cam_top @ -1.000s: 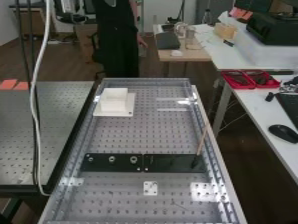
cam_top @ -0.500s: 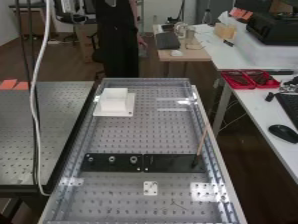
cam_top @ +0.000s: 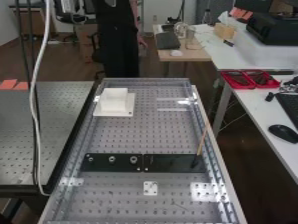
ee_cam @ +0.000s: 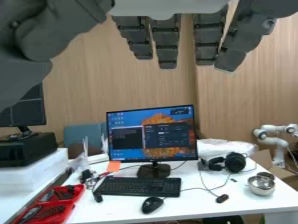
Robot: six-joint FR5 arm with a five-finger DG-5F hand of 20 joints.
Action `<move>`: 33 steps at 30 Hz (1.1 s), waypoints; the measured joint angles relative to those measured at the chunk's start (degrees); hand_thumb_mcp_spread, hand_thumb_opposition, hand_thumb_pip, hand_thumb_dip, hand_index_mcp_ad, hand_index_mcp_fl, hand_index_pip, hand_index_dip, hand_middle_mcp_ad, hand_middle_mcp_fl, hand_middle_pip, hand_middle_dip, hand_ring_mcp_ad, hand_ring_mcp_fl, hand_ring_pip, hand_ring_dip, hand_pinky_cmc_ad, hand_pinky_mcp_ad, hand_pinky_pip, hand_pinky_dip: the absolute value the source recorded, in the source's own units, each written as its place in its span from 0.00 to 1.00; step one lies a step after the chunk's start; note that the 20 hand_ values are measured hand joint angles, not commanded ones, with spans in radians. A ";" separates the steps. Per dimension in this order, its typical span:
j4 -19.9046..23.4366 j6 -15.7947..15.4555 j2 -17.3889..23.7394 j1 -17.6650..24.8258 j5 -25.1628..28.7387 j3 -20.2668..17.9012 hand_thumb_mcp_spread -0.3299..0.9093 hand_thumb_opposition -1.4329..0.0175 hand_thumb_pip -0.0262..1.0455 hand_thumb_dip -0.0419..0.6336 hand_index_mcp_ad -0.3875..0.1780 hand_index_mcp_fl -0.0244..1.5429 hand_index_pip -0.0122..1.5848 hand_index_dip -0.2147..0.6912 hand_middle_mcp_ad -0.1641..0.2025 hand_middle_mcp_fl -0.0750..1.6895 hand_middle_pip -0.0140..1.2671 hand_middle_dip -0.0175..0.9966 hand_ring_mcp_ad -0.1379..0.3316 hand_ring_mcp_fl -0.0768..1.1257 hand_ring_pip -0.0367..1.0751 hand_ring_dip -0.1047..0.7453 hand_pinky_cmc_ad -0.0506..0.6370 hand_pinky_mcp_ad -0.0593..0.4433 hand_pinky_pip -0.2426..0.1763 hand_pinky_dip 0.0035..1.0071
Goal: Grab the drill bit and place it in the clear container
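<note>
In the wrist view the dark grey hand hangs with its fingers straight and spread and the thumb off to one side, nothing between them. On the bench in the high view, a thin tan stick with a dark lower end leans at the right end of a black strip. Small round metal pieces sit in the strip's left half. I cannot tell which of these is the drill bit. Pale edges of a see-through thing, perhaps the clear container, show at the bench's far right.
A white block-shaped holder on a white plate stands at the bench's far left. Raised rails edge the perforated bench. Beside it is a side table with red trays and a mouse. A white cable hangs at the left.
</note>
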 joint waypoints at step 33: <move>14.61 3.41 -3.24 0.02 5.94 -10.88 0.35 0.54 0.19 0.07 0.84 0.04 0.07 0.19 0.86 0.06 0.13 0.09 0.84 0.11 0.13 0.12 0.55 0.58 0.43 0.24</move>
